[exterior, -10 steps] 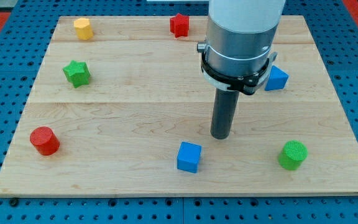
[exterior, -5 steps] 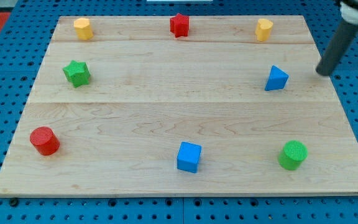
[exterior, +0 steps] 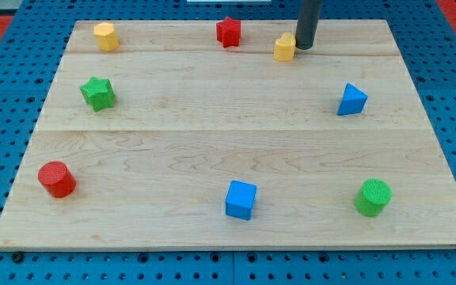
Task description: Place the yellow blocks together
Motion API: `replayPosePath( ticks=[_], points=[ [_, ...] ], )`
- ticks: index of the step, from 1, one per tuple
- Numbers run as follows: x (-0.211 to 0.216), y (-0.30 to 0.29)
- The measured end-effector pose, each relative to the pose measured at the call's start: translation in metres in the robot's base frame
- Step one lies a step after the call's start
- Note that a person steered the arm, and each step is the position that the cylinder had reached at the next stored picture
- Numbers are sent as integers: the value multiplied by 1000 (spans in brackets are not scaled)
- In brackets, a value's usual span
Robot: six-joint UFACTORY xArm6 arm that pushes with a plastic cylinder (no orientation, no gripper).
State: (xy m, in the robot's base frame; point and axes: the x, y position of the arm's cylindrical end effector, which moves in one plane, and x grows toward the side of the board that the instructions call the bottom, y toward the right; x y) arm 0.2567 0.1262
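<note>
One yellow block [exterior: 105, 36] sits at the board's top left corner. A second yellow block [exterior: 285, 47] lies near the top edge, right of the middle. My tip [exterior: 304, 46] stands right against this second yellow block, on its right side. The rod comes down from the view's top. The two yellow blocks are far apart, with the red star [exterior: 228, 32] between them along the top edge.
A green star [exterior: 97, 93] is at the left, a red cylinder [exterior: 57, 179] at the lower left. A blue cube [exterior: 241, 199] is at the bottom middle, a green cylinder [exterior: 372, 196] at the lower right, a blue triangular block [exterior: 351, 100] at the right.
My tip moved from the board's middle out to the right edge, then to the top. The right yellow block has slid left, from near the top right towards the red star.
</note>
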Motion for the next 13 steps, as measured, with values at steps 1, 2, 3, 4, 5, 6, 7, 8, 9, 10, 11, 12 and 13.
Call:
replayPosePath(
  ticks=[1,2,3,4,5,6,7,8,9,10,11,12,13],
  points=[
    [5,-37],
    [42,-68],
    [72,-82],
    [89,-86],
    [90,-164],
    [90,-261],
    [51,-326],
    [19,-385],
    [-26,-413],
    [-47,-404],
    [-45,-343],
    [-29,-313],
    [-20,-335]
  ],
)
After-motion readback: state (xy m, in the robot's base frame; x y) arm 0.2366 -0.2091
